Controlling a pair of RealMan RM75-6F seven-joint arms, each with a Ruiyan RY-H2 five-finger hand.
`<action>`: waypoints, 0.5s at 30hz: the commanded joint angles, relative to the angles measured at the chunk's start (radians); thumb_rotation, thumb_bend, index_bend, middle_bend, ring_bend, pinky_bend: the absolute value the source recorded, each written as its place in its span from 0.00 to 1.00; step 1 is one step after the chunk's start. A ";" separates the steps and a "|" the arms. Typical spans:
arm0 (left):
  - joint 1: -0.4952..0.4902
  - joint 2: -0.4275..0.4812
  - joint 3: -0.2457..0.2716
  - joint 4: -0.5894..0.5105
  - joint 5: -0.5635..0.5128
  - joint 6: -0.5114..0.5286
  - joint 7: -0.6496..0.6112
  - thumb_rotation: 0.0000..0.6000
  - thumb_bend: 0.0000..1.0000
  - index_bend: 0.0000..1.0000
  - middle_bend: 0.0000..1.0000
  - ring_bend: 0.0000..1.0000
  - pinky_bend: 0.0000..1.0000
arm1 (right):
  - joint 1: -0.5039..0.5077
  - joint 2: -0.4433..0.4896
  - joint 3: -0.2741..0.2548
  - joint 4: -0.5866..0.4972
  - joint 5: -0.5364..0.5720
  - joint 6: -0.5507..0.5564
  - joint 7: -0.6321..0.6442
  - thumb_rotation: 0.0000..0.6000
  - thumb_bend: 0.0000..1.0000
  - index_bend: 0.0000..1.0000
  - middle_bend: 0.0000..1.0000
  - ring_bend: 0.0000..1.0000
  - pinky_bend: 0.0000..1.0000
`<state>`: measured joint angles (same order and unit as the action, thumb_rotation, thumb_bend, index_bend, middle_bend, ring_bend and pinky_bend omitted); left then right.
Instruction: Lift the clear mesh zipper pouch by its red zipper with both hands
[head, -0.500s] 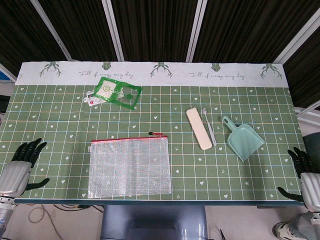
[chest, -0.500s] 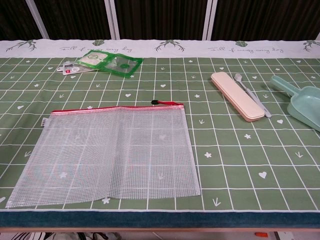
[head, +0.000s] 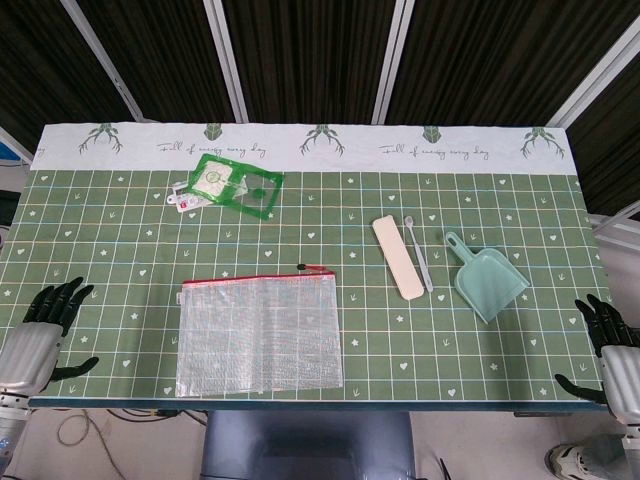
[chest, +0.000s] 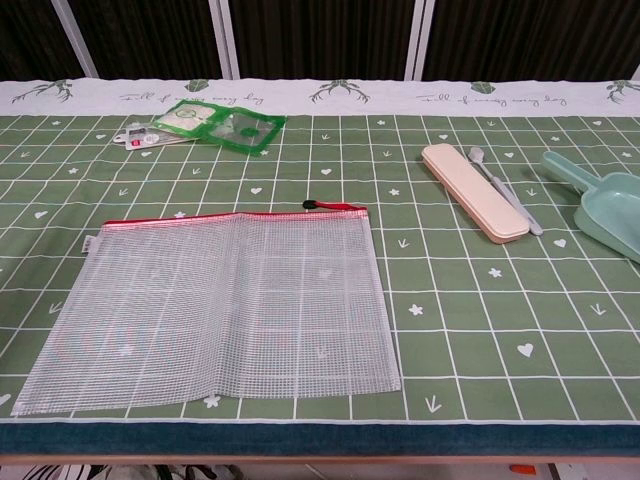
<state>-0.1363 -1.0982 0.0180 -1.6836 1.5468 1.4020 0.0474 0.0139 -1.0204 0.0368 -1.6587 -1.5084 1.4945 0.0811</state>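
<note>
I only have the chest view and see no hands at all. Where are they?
Observer: Head view shows the left hand at the table's near left corner, off the clear mesh zipper pouch.
Operator: And the right one?
Observer: The right hand sits at the near right corner, beyond the teal scoop.
Operator: Is either holding anything?
Observer: No. Both hold nothing, with fingers apart, and the red zipper is untouched.
</note>
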 joint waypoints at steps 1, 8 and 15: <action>-0.004 0.000 -0.003 -0.006 -0.009 -0.009 0.006 1.00 0.01 0.00 0.00 0.00 0.00 | 0.001 -0.003 0.001 0.001 0.001 0.000 -0.004 1.00 0.10 0.00 0.00 0.00 0.20; -0.047 0.007 -0.042 -0.091 -0.053 -0.058 0.070 1.00 0.04 0.00 0.00 0.00 0.00 | 0.009 -0.019 0.005 0.010 0.013 -0.017 -0.017 1.00 0.10 0.00 0.00 0.00 0.20; -0.184 -0.037 -0.161 -0.240 -0.217 -0.186 0.269 1.00 0.06 0.00 0.00 0.00 0.00 | 0.011 -0.022 0.006 0.011 0.018 -0.021 -0.017 1.00 0.11 0.00 0.00 0.00 0.20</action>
<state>-0.2519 -1.1065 -0.0828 -1.8672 1.4143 1.2766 0.2196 0.0245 -1.0427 0.0420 -1.6477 -1.4922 1.4747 0.0636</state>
